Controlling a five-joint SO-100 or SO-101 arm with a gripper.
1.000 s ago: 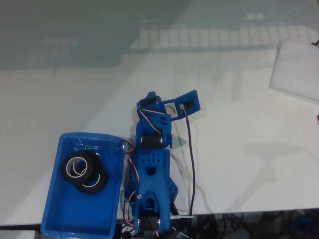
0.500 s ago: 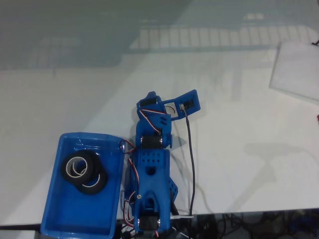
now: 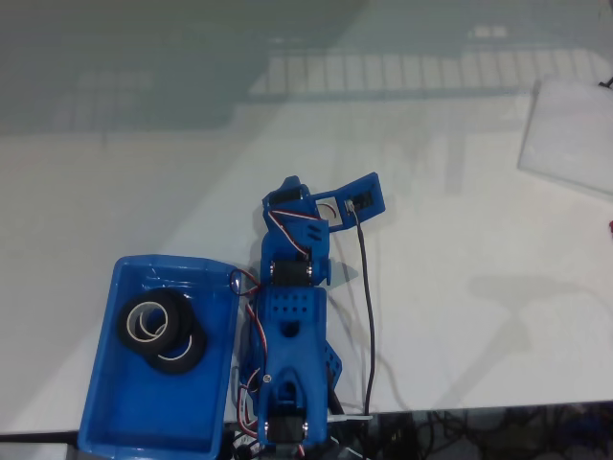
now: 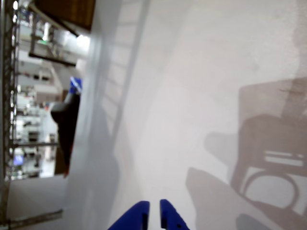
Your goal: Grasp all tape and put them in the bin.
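Blue bin (image 3: 105, 402) holds stacked tape (image 3: 163, 331); how many rolls, I can't tell. The gripper (image 4: 154, 213), jaws nearly closed on nothing, looks finished: best rest, after checking the table (image 3: 460, 240) for strays.

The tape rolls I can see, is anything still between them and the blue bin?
Nothing visible does. The tape rolls already lie overlapping inside the bin; two can be told apart. The tool is folded back beside the bin, its fingertips close together over bare table and holding nothing.
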